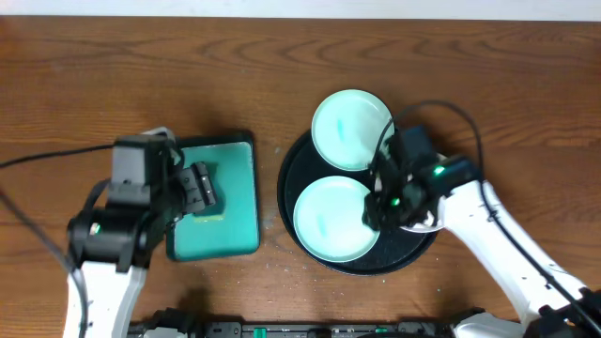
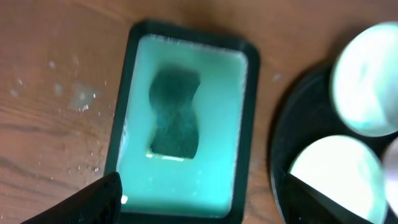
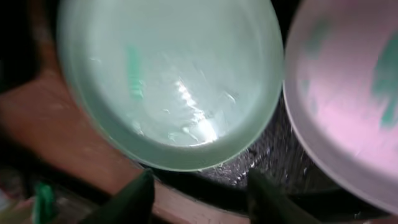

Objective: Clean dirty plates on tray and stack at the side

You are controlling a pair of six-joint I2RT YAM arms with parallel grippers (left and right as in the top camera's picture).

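Observation:
The black tray (image 1: 289, 178) holds two mint-green plates, one at its far edge (image 1: 350, 130) and one at its near left (image 1: 333, 219). My right gripper (image 1: 383, 202) hovers over the tray between them, closing and still empty. In the right wrist view its fingers (image 3: 199, 199) straddle the wet tray rim (image 3: 273, 155) just below a mint plate (image 3: 168, 81) that has a small green smear. A white plate with green smears (image 3: 348, 106) lies to its right; overhead it is mostly hidden under the arm. My left gripper (image 1: 202, 192) is open above the teal tray.
The teal rectangular tray (image 1: 230, 216) sits left of the black tray. It holds pale liquid and a dark sponge (image 2: 176, 112), with my open left fingers (image 2: 205, 205) above its near end. Water drops (image 2: 81, 93) lie on the wood beside it.

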